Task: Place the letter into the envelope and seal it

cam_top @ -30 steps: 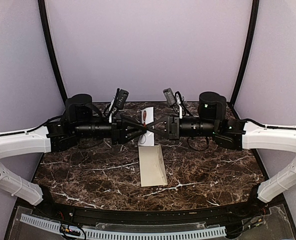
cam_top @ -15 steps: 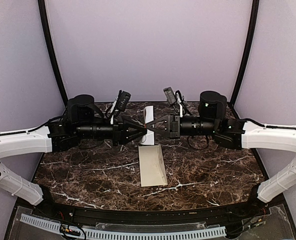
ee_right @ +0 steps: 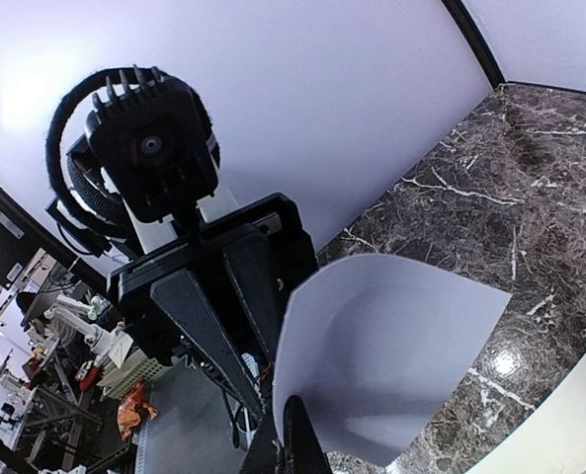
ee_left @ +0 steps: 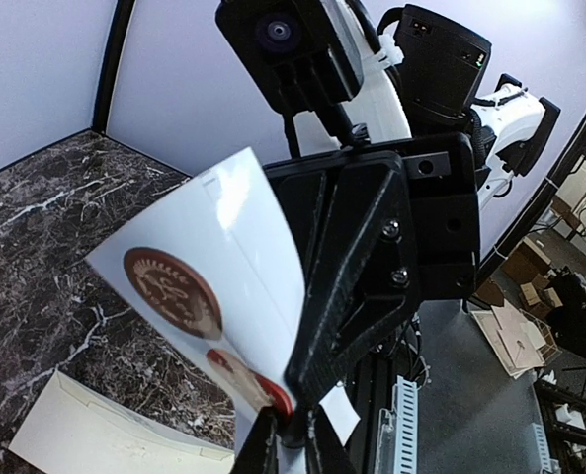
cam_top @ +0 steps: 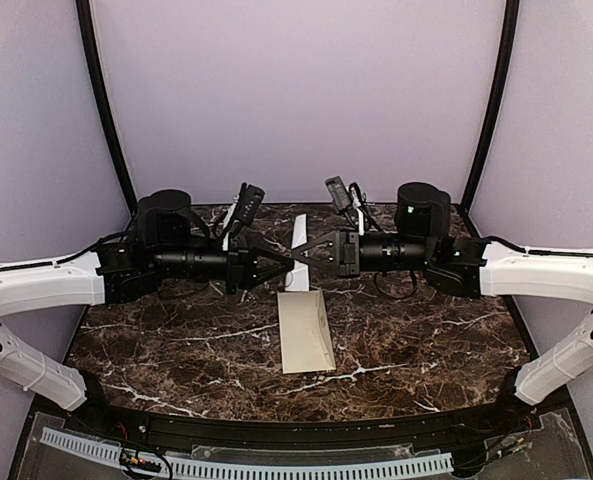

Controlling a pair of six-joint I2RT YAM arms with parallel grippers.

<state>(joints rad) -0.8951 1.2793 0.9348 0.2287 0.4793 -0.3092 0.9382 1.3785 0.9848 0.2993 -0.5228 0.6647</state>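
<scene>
The cream envelope (cam_top: 306, 330) lies flat on the marble table (cam_top: 176, 350), its edge also in the left wrist view (ee_left: 85, 434). The letter is out of view. Above the table's back half, both grippers meet tip to tip at a white sticker sheet (cam_top: 298, 238). My right gripper (cam_top: 302, 258) is shut on the sheet's side edge (ee_right: 391, 355). The sheet (ee_left: 223, 237) carries a brown wax-seal sticker (ee_left: 172, 286) and a red seal sticker (ee_left: 270, 392). My left gripper (ee_left: 291, 434) is pinched narrowly on the red seal at the sheet's edge.
A curved black frame (cam_top: 101, 100) and lilac walls enclose the table on three sides. A white perforated cable tray (cam_top: 246, 465) runs along the near edge. Both white forearms (cam_top: 36, 285) reach in from the sides.
My left gripper's jaws have narrowed from about half open to a pinch at the sheet's edge. The sheet has turned more edge-on to the top camera. The right gripper stays shut.
</scene>
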